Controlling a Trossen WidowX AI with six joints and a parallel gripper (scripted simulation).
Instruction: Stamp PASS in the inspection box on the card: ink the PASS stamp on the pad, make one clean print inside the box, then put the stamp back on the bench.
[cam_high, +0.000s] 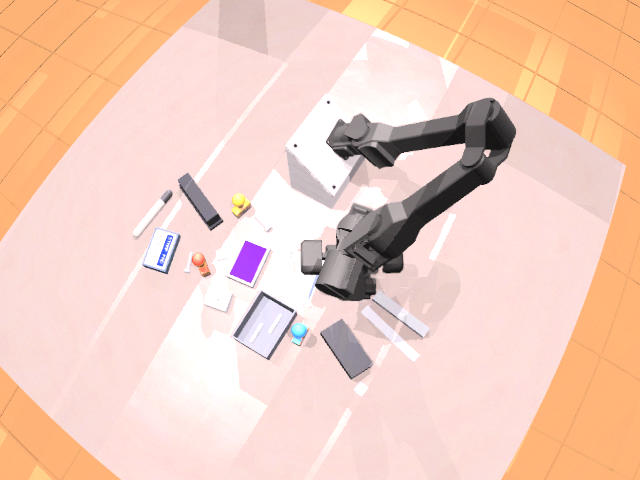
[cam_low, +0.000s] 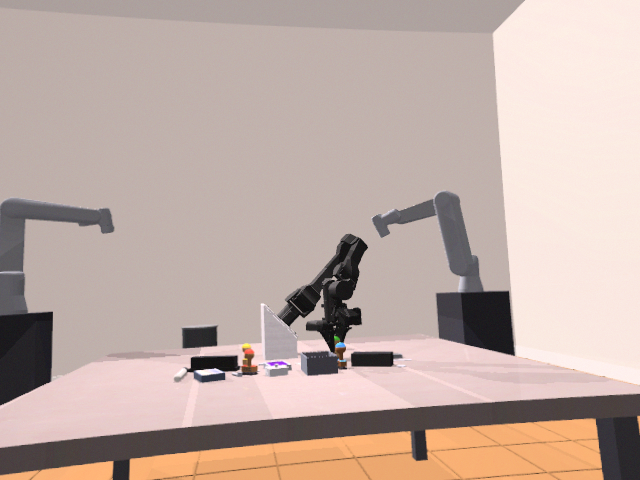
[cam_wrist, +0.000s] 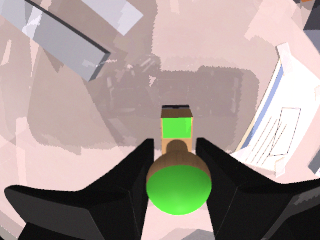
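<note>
My gripper (cam_low: 333, 347) (cam_wrist: 175, 144) is shut on the green-topped stamp (cam_low: 336, 339) (cam_wrist: 178, 192), holding it upright by its wooden handle. It is low over the bench beside the card; whether its base touches the bench is not clear. The card (cam_high: 297, 281) (cam_wrist: 292, 87) is taped down to the right in the wrist view, with a blue strip and an outlined box (cam_wrist: 291, 108); no clear print is readable. The arm hides much of the card in the top view. The purple ink pad (cam_high: 248, 262) (cam_low: 277, 364) lies open beyond the card.
Yellow (cam_high: 238, 200), red (cam_high: 199, 259) and blue (cam_high: 298, 330) stamps stand around the pad and the grey tray (cam_high: 264, 356). Dark blocks (cam_high: 200, 201) (cam_high: 346, 348), grey strips (cam_high: 400, 315) (cam_wrist: 65, 47), a marker (cam_high: 151, 214), a labelled case (cam_high: 161, 250) and the white wedge (cam_high: 310, 175) also stand about.
</note>
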